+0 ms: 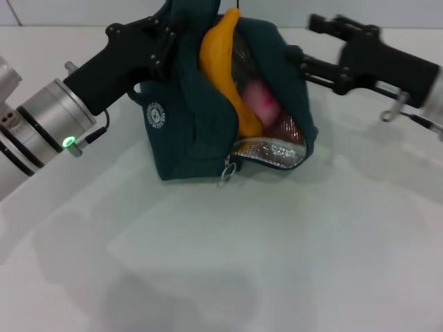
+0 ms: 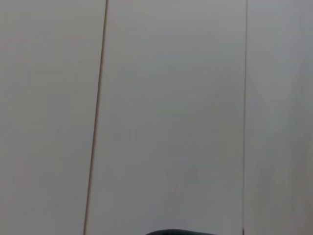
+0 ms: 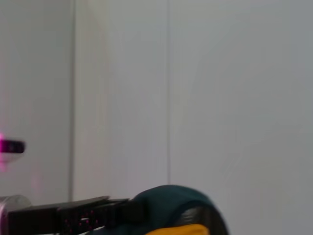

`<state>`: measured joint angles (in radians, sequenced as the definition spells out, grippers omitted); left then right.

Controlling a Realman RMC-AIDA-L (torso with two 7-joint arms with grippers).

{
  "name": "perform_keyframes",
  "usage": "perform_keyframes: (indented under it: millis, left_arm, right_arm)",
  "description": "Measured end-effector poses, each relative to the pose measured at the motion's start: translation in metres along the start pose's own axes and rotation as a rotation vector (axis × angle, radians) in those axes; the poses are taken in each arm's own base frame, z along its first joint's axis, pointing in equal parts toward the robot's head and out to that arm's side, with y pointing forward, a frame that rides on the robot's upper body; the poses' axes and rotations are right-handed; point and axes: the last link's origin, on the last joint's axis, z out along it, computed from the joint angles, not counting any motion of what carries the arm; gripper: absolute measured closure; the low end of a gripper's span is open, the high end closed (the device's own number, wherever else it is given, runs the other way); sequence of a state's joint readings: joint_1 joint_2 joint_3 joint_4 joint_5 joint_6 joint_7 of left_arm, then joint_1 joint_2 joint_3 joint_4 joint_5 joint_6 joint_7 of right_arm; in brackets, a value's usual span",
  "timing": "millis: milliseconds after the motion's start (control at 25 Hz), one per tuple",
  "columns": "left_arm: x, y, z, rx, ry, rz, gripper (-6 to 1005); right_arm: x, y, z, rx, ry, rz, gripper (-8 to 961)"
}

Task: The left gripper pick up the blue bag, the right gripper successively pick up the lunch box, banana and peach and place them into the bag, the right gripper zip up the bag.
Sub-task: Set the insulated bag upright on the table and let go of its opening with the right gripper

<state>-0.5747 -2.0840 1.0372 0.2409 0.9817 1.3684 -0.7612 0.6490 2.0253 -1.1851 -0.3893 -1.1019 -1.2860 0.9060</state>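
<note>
Already banana and peach sit in the blue bag; left claw grips it, right claw released; zipping remains.

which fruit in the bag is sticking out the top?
The banana: its yellow tip pokes above the blue bag opening. The peach sits lower, inside against the silver lining.
</note>
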Motion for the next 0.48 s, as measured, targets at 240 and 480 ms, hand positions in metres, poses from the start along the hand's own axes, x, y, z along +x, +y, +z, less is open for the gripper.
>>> perform_keyframes:
  millis: [240,480]
  left_arm:
    - [-0.001,-0.003,-0.004,0.023,-0.001,-0.002,963]
    - [-0.001,-0.004,-0.003,0.026,-0.005,0.002,963]
  right_arm:
    - [0.018,-0.005,-0.056,0.106,0.050,0.003,248]
    - [0.053,0.002,-0.080,0.112,0.244,-0.009,249]
